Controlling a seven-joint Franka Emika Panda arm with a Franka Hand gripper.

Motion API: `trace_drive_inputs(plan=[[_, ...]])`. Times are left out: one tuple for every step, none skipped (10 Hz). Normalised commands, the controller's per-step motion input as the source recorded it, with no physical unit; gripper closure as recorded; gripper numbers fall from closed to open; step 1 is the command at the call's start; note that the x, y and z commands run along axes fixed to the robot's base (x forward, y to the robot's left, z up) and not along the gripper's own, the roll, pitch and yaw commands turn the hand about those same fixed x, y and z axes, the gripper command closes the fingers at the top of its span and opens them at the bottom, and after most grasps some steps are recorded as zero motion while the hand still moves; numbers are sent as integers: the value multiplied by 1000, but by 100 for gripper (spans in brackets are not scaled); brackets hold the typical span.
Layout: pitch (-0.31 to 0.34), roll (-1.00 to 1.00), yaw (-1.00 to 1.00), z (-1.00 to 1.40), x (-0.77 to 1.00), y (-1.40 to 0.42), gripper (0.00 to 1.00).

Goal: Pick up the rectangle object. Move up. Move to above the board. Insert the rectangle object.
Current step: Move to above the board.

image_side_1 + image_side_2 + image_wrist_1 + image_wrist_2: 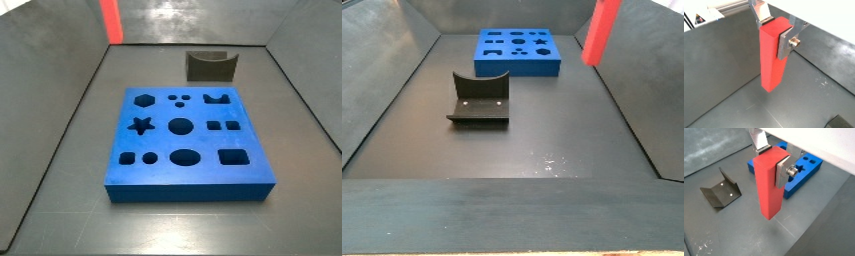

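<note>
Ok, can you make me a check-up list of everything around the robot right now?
Surface: dark grey floor, a few pale specks, otherwise bare.
Job's things: red rectangle object hangs upright, lifted off the floor, not yet over the board; blue board lies flat, cut-outs unfilled.
Clutter: the fixture, dark bracket standing on the floor apart from the board.
Gripper: gripper shut on the rectangle object's upper end, silver fingers on opposite sides.
Cables: a thin dark line at the edge of a wrist view, too small to tell.
Surroundings: grey walls enclose the floor.
</note>
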Motion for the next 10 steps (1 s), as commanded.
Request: trace_drive_inputs(plan=[[80, -38, 41, 1000, -73, -125, 100], [84, -36, 41, 1000, -66, -118, 100], [86, -33, 40, 1000, -48, -112, 100], [87, -30, 39, 1000, -36, -103, 100], [85, -29, 40, 901, -23, -87, 100], [87, -26, 41, 762, -14, -67, 100], [85, -25, 40, 580, 0, -48, 100], [85, -26, 39, 443, 5, -37, 100], [85, -31, 37, 258, 5, -33, 100], [438, -69, -382, -10, 676, -1000, 100]])
